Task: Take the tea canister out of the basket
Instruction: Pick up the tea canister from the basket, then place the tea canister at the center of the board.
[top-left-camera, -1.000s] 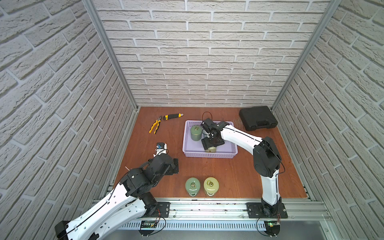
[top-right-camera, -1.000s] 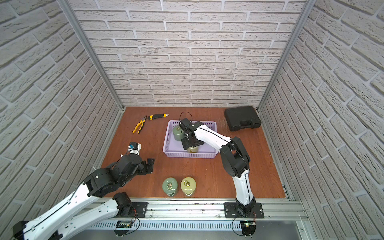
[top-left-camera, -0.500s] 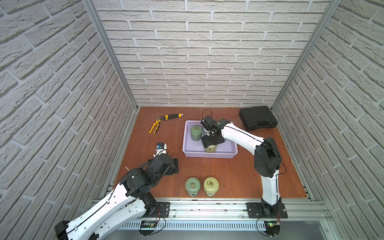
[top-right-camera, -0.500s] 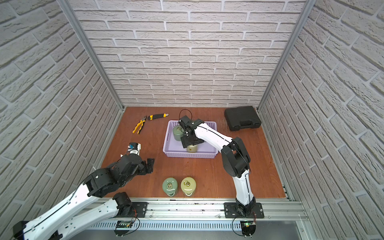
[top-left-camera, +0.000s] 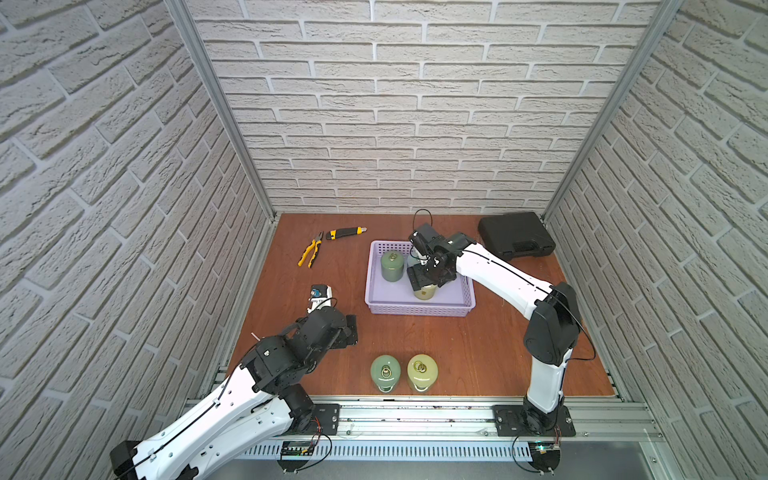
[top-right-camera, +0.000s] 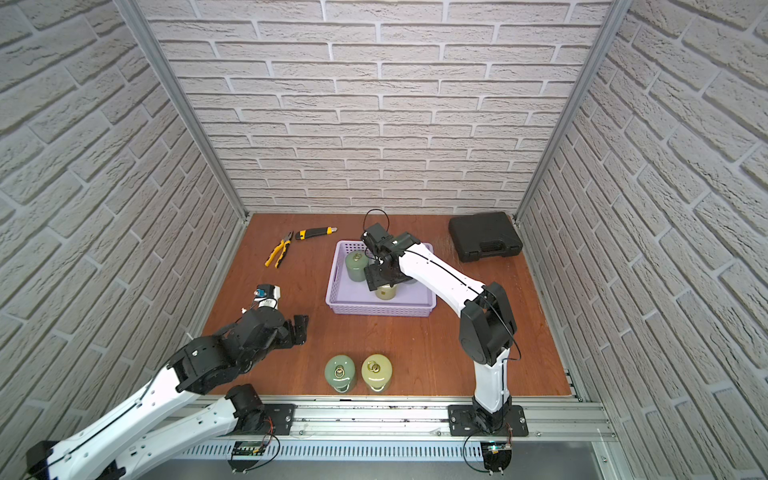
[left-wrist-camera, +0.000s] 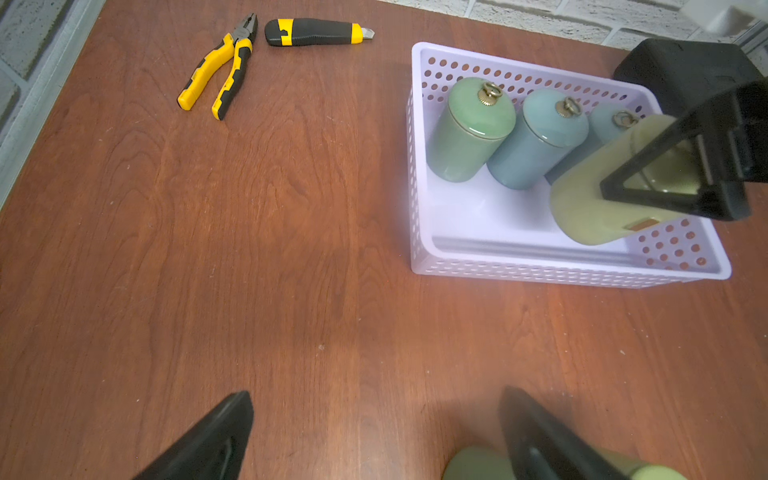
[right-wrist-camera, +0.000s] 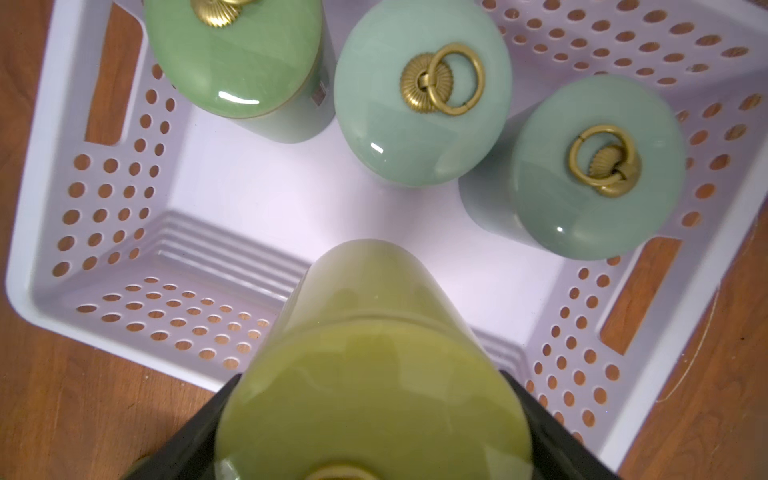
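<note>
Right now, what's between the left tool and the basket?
Nothing: only bare table lies between the open left tool and the basket. The left wrist view shows it most clearly, and both top views agree.

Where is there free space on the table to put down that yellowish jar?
Bare wood lies left of the basket, between the pliers and the left gripper; also in the strip between the basket and the two front jars, and right of the basket. Crowded: the basket's back row of three jars.
</note>
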